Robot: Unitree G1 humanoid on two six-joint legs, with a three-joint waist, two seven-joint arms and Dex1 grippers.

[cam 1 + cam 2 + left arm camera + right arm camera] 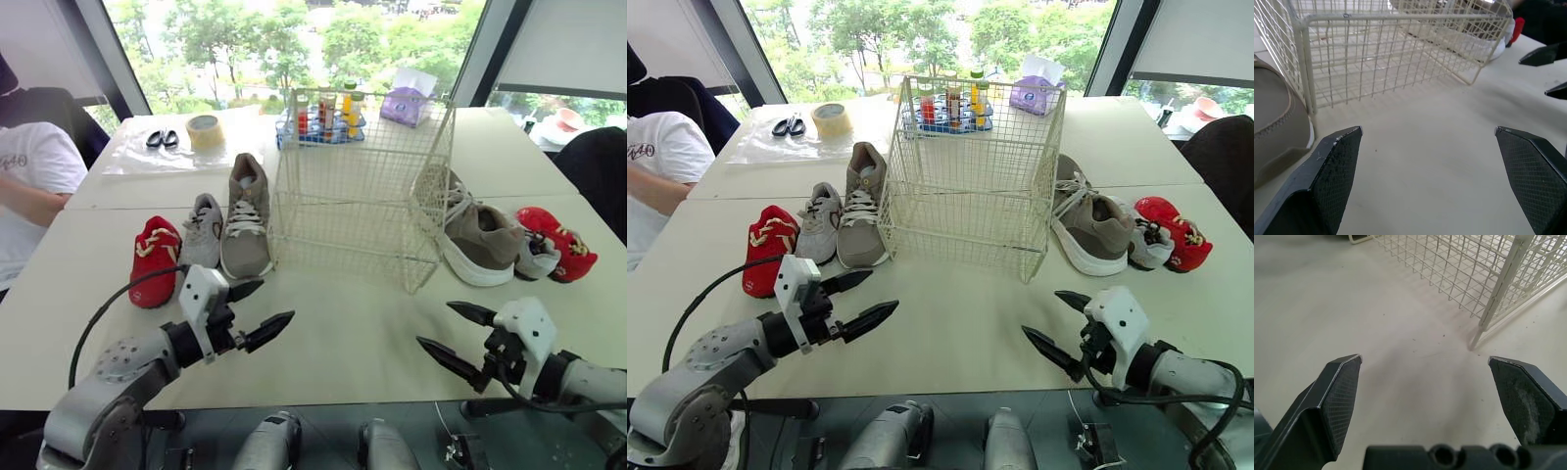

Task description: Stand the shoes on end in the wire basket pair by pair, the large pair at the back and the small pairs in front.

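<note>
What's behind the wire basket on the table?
A blue rack of bottles stands behind the wire basket, a purple tissue pack beside it. The mesh partly screens the rack; the bottles' labels cannot be read.

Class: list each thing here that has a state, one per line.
wire basket, upright, empty
left gripper, open, empty
right gripper, open, empty
left tan shoe, on its sole, outside basket
right tan shoe, on its sole, outside basket
left grey shoe, on its sole, outside basket
right grey shoe, outside basket, partly hidden
left red shoe, on its sole, outside basket
right red shoe, outside basket
</note>
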